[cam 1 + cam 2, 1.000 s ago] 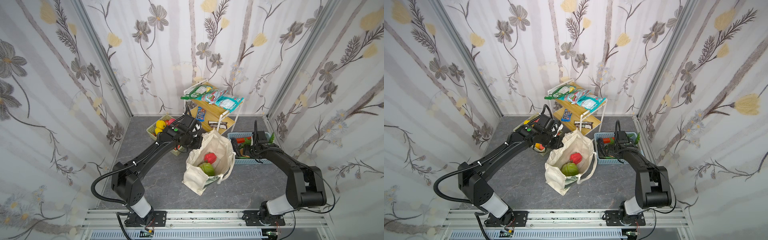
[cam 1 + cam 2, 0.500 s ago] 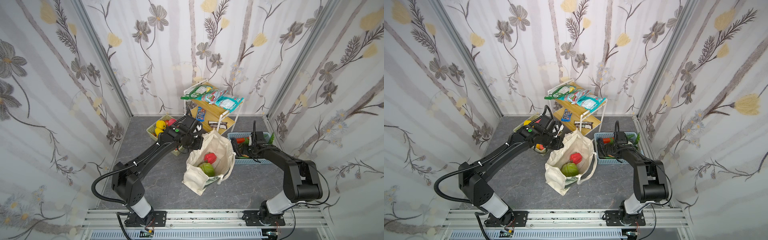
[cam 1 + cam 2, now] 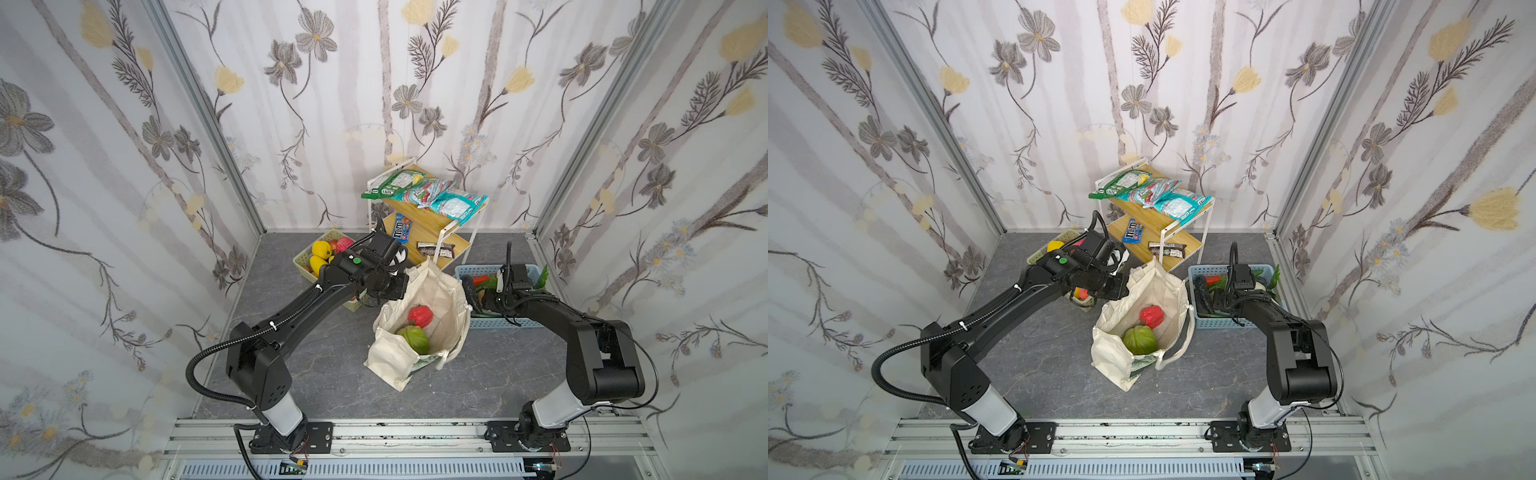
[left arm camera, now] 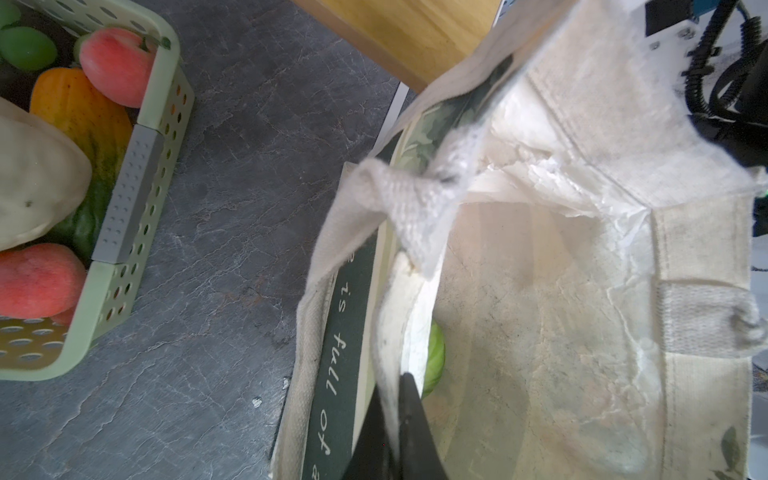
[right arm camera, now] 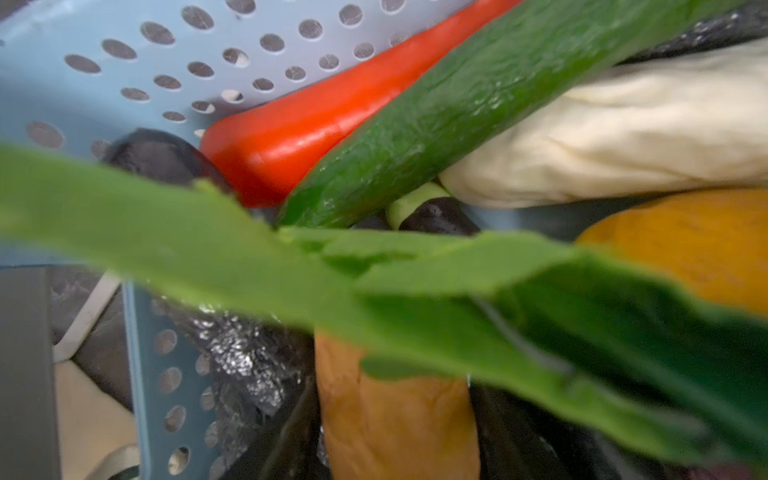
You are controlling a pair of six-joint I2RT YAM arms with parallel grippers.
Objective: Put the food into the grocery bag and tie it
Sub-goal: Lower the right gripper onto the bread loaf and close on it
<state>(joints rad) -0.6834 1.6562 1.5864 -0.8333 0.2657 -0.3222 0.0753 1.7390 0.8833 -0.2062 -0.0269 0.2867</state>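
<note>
Now | left gripper (image 4: pixel 397 399) clamps grocery bag (image 4: pixel 540 332) rim | right gripper (image 3: pixel 489 300) down over food (image 5: pixel 291 141) in basket (image 3: pixel 498 323), closure unclear | pick likely next

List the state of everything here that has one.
grocery bag, mouth open, handles untied
red pepper, inside the bag
green cabbage, inside the bag
left hand, shut on the bag's rim
right hand, down in the blue basket, grip unclear
</note>
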